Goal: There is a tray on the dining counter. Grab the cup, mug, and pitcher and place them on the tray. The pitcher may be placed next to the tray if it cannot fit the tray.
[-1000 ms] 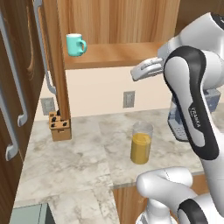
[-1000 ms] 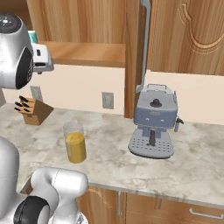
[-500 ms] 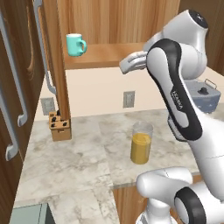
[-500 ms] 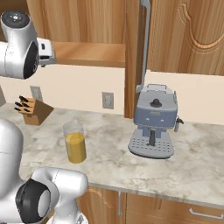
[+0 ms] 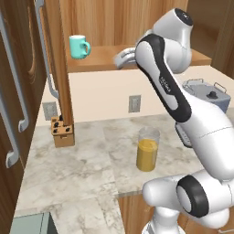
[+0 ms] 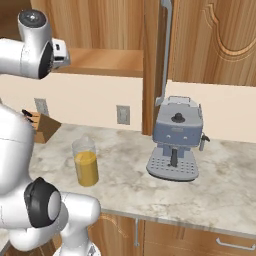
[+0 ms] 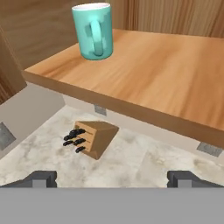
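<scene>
Arm swung nearer shelf, mug [image 5: 79, 46] empty-looking, pitcher [image 5: 147, 150] half-full of orange liquid

The teal mug [image 5: 79, 46] stands upright near the left end of the wooden shelf [image 5: 96, 62], handle to the right. The clear pitcher [image 5: 148, 150], half full of orange liquid, stands upright near the counter's [image 5: 68, 169] front edge.

We see a wooden shelf [image 5: 151, 58] carrying the mug [image 5: 79, 46] near its left end. Below, the marble counter [image 5: 68, 164] carries a knife block [image 5: 61, 132], the pitcher [image 5: 147, 150] and a coffee machine [image 6: 175, 139].
</scene>
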